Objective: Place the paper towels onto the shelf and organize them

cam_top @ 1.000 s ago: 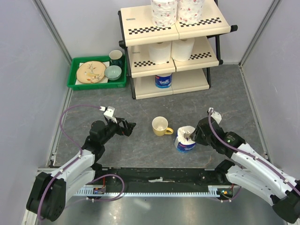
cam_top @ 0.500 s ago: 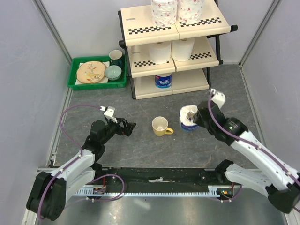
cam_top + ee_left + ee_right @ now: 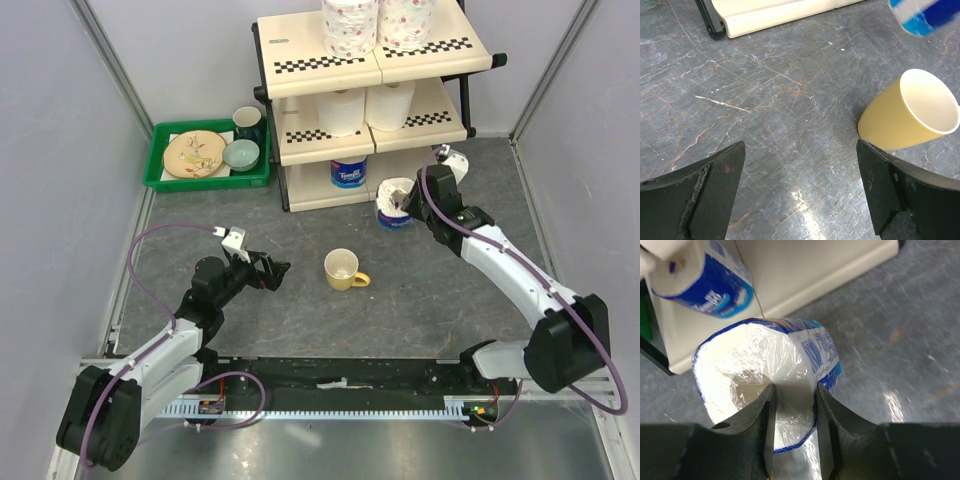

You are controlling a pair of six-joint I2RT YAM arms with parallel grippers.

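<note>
Our right gripper has carried the blue-wrapped roll up to the shelf, pinching its wall, so we slide it level onto the bottom tier beside the other blue roll.

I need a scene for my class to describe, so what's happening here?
The right gripper is shut on a blue-wrapped paper towel roll, holding it in front of the shelf, by its bottom tier. Five rolls sit on the shelf already. The left gripper hangs open beside the yellow mug, holding nothing.
</note>
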